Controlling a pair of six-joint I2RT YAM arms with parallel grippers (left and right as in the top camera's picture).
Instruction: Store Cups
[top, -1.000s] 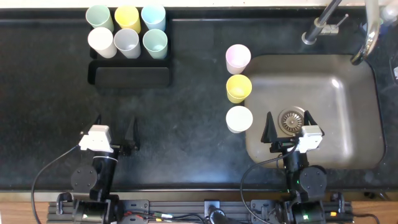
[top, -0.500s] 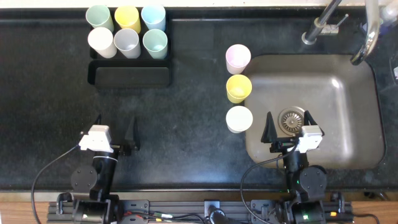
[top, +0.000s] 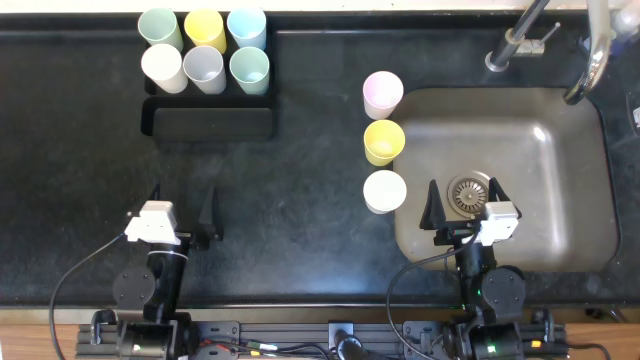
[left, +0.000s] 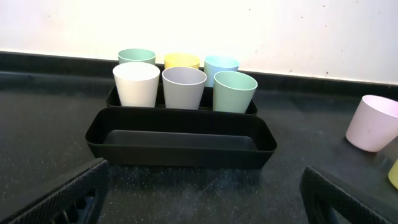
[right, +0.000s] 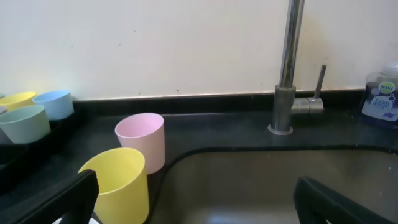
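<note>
Three loose cups stand in a line along the sink's left rim: a pink cup (top: 382, 92), a yellow cup (top: 384, 141) and a white cup (top: 384, 190). A black tray (top: 210, 122) at the back left holds several cups (top: 205, 67) in its rear rows, and its front row is bare. My left gripper (top: 183, 205) hovers open near the front edge, facing the tray (left: 180, 155), with the pink cup (left: 373, 122) off to one side. My right gripper (top: 462, 203) stands open over the sink, nearest the white cup.
A steel sink (top: 520, 170) fills the right side, with a drain (top: 468, 192) and a faucet (right: 289, 62) behind it. A soap bottle (right: 380, 93) stands at the back right. Dark counter (top: 300, 200) lies open between the tray and the loose cups.
</note>
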